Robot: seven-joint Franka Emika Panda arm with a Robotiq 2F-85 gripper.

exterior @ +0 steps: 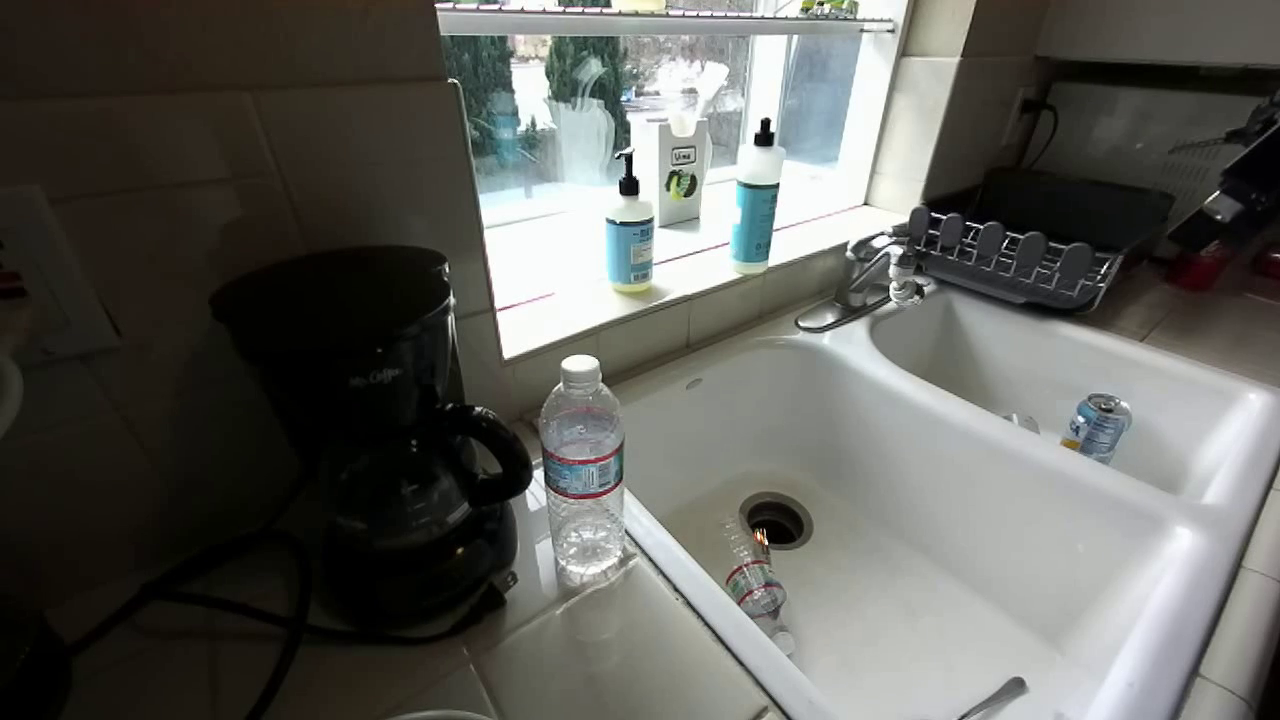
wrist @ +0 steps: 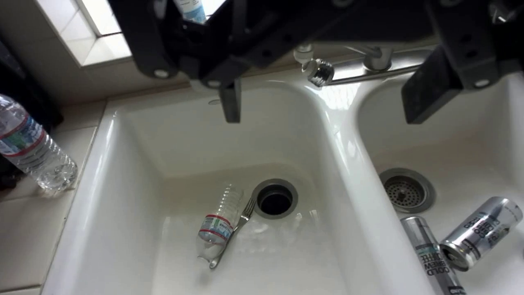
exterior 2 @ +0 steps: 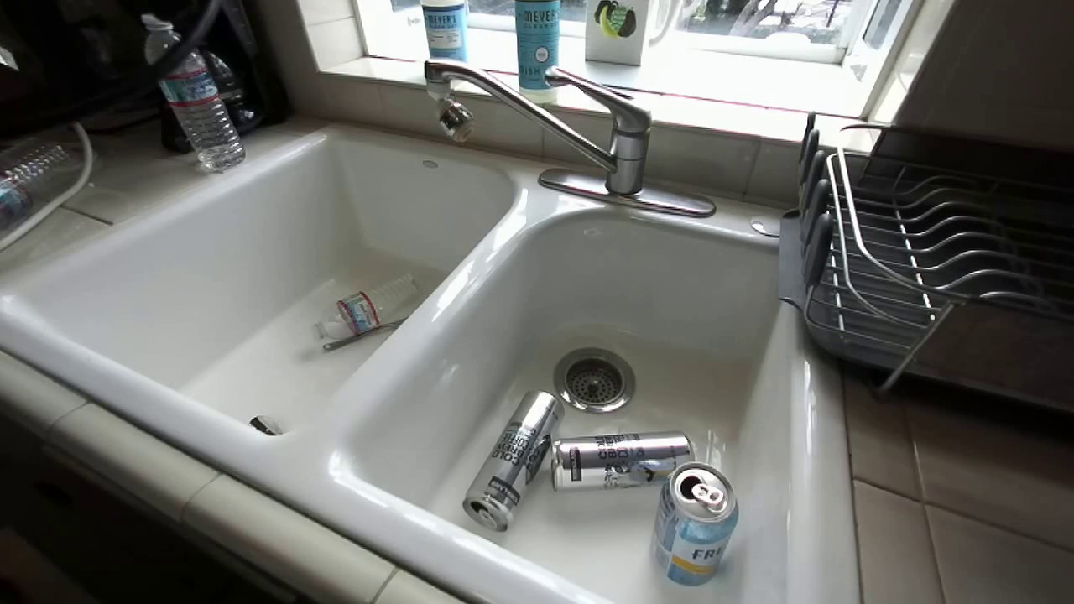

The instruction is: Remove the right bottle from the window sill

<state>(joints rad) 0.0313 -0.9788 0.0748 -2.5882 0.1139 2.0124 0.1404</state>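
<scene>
The right bottle (exterior: 755,215), with a teal label, pale shoulder and black cap, stands upright on the pale window sill (exterior: 560,325). In an exterior view the right bottle (exterior 2: 538,42) is behind the faucet and its top is cut off. A pump bottle with a lighter blue label (exterior: 630,240) stands to its left. In the wrist view my gripper (wrist: 323,119) is open and empty, over the sink and in front of the faucet. The gripper body hides the right bottle there; a corner of the sill (wrist: 108,49) shows. The gripper is apart from both bottles.
The faucet (exterior 2: 625,143) stands before the sill. A white box (exterior: 680,170) stands behind the bottles. The double sink (exterior: 860,380) holds cans (exterior 2: 621,460), a crushed bottle (wrist: 217,227) and a fork (wrist: 241,223). A water bottle (exterior: 583,470), coffee maker (exterior: 370,400) and dish rack (exterior 2: 914,268) flank it.
</scene>
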